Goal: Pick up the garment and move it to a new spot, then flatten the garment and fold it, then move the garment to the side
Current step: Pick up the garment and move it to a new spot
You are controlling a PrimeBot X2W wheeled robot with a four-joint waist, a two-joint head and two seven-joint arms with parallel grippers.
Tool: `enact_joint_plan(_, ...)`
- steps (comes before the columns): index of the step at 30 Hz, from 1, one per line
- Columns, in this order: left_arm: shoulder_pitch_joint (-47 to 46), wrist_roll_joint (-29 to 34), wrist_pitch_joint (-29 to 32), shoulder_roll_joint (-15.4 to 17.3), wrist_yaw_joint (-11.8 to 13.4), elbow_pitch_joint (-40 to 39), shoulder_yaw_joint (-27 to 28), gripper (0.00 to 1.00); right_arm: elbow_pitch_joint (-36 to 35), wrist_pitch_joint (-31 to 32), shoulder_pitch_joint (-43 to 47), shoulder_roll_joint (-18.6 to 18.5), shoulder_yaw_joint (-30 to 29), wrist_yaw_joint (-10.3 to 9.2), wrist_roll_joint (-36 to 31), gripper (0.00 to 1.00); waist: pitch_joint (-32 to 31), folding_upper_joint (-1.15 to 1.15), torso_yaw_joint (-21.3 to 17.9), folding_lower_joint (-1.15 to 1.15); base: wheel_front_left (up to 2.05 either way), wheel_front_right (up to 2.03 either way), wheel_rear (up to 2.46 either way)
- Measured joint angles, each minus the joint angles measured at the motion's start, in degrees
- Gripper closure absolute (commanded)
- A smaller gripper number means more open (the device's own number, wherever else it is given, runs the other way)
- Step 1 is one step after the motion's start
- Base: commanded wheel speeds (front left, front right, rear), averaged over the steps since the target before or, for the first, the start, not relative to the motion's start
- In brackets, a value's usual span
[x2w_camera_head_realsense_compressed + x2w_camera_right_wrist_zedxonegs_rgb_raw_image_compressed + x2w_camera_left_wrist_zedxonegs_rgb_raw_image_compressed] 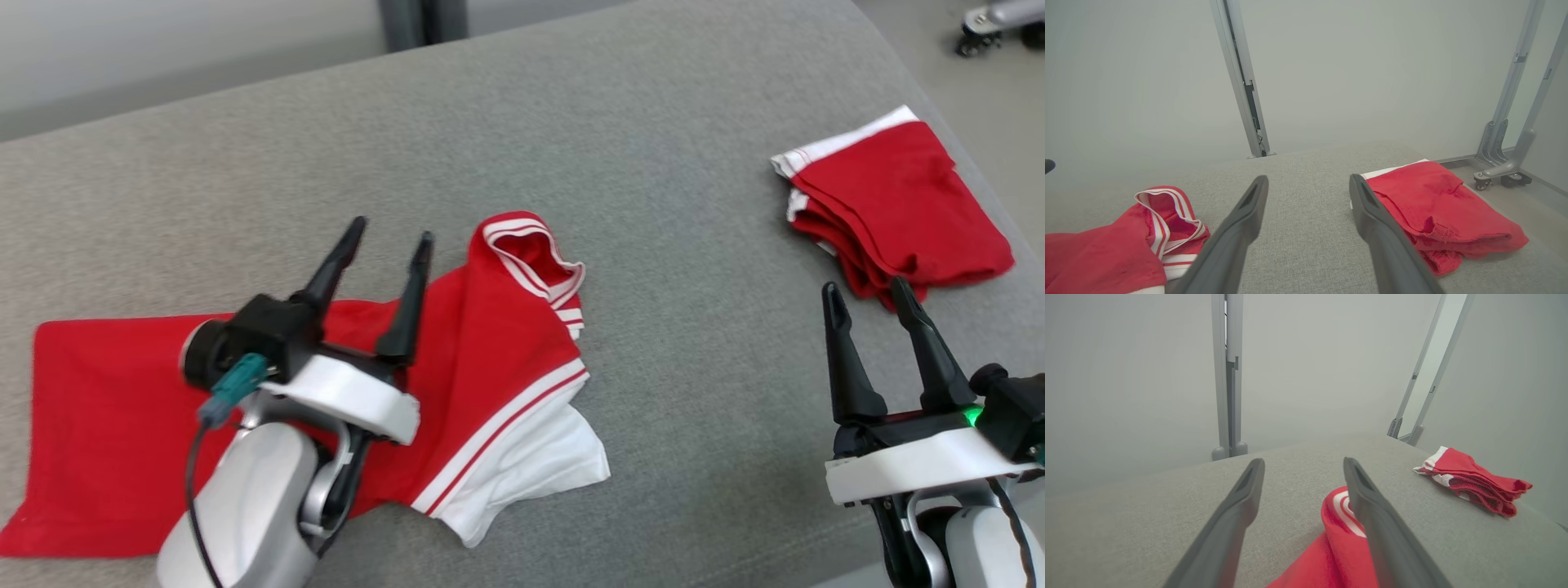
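Garment: red top (498, 351) with white striped trim, lying loose on the grey fabric surface (612, 122), in the lower left of the head view
Garment lay: left part spread fairly flat; right part bunched, a striped opening (531, 253) standing up, a white panel (531, 465) at the near right corner
Left jaws: spread, nothing between them; fingers (408, 302) stand over the middle of the garment and point away from the robot
Left jaws, contact: they do not touch the cloth but hang well above it
Left wrist view: red cloth (1331, 547) shows low between the two fingers (1229, 531) and under the right-hand one, striped trim just beside it
Right jaws: spread, holding nothing; fingers (845, 359) over bare surface, well apart from the loose garment
Right wrist view: garment (1106, 249) lies at the lower left, outside the fingers (1237, 232)
Second item: folded red-and-white cloth (898, 204) near the surface's far right edge, just beyond the right fingertips; seen also from the wrists (1474, 477) (1433, 204)
Background: grey frame posts (1229, 375), pale wall
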Motion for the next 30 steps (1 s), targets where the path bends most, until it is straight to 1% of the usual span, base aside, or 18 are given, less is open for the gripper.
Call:
enact_joint_plan(9, 7.4, -2.4, -1.1, 5.1, 4.0, -2.9, 7.4, 0.0, -0.3, 2.1, 2.0, 0.0, -1.7, 0.0, -2.5, 0.0, -4.7, 0.0, 6.1, 0.0, 0.0, 0.0, 0.0)
enact_joint_plan(15, 13.4, -3.3, -1.3, 8.4, 6.3, -5.7, 10.9, 0.0, -0.9, 3.7, 3.2, 0.0, -1.5, 0.0, -4.3, 0.0, -7.9, 0.0, 9.0, 0.0, 0.0, 0.0, 0.0)
enact_joint_plan(18, 16.6, -3.4, -1.4, 9.8, 7.4, -7.5, 11.9, 0.0, -1.1, 4.4, 4.1, 0.0, -1.4, 0.0, -4.8, 0.0, -9.5, 0.0, 10.0, 0.0, 0.0, 0.0, 0.0)
enact_joint_plan(23, 22.0, -3.4, -0.5, 10.6, 9.4, -11.5, 12.0, 0.0, -1.4, 5.7, 6.4, 0.0, -1.2, 0.0, -5.5, 0.0, -12.4, 0.0, 11.1, 0.0, 0.0, 0.0, 0.0)
enact_joint_plan(26, 24.5, -3.4, 0.2, 11.2, 10.1, -13.6, 11.9, 0.0, -2.0, 6.6, 7.9, 0.0, -1.2, 0.0, -5.8, 0.0, -14.3, 0.0, 11.6, 0.0, 0.0, 0.0, 0.0)
enact_joint_plan(30, 26.8, -3.6, 0.5, 11.8, 10.1, -16.0, 11.8, 0.0, -2.9, 7.4, 9.6, -0.1, -1.2, 0.0, -5.8, 0.0, -16.2, 0.0, 12.2, 0.0, 0.0, 0.0, 0.0)
